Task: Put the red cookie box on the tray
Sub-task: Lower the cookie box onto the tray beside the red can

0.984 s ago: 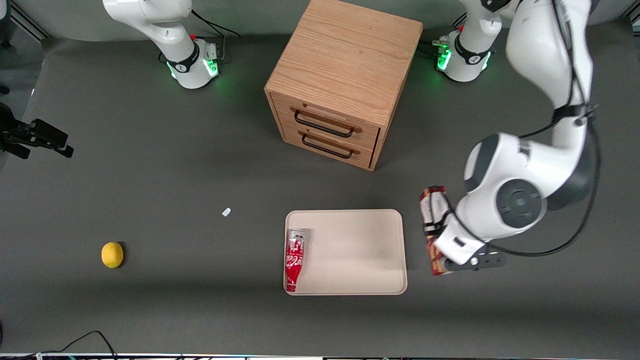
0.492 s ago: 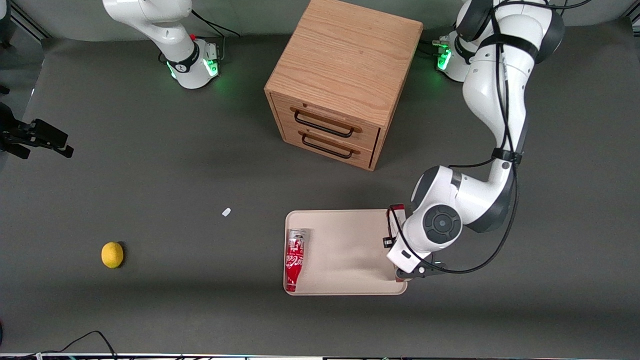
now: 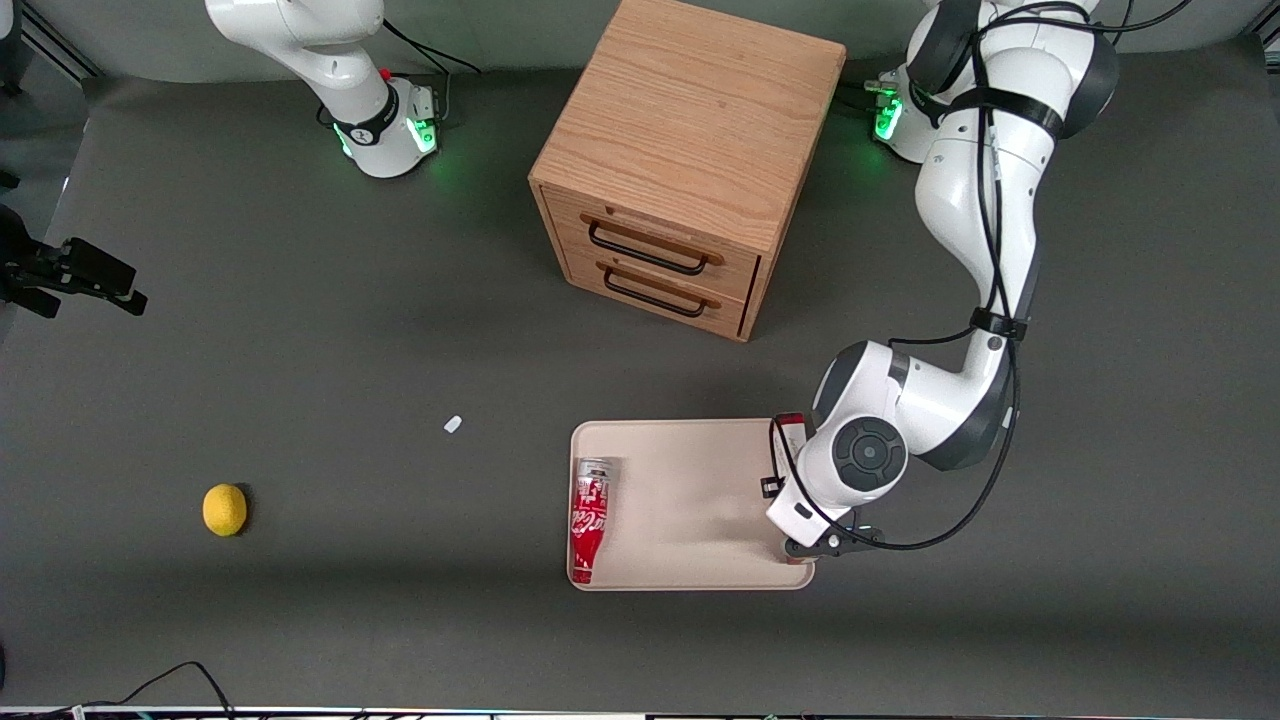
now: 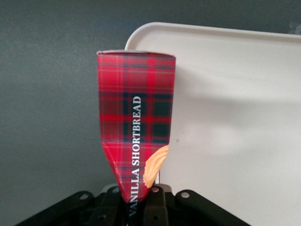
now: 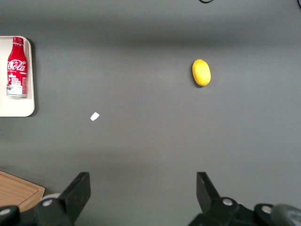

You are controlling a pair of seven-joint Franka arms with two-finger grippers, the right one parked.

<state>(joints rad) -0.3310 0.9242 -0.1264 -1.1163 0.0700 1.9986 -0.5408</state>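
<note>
The red cookie box (image 4: pixel 136 108) is a dark-red plaid carton marked "VANILLA SHORTBREAD", and my left gripper (image 4: pixel 136 203) is shut on its near end. It hangs over the rim of the beige tray (image 4: pixel 235 117) at the tray's working-arm end, partly above the tray and partly above the table. In the front view only a sliver of the box (image 3: pixel 790 425) shows beside the white wrist (image 3: pixel 868 455), which covers the fingers. The tray (image 3: pixel 700 560) lies nearer the front camera than the drawer cabinet.
A red Coca-Cola bottle-can (image 3: pixel 590 515) lies in the tray along its parked-arm end. The wooden drawer cabinet (image 3: pixel 690 150) stands farther back. A lemon (image 3: pixel 224 509) and a small white scrap (image 3: pixel 453 424) lie toward the parked arm's end of the dark table.
The left arm has carried the box sideways from beside the tray to over its rim. Over the last half second it only edged a little farther over the tray.
</note>
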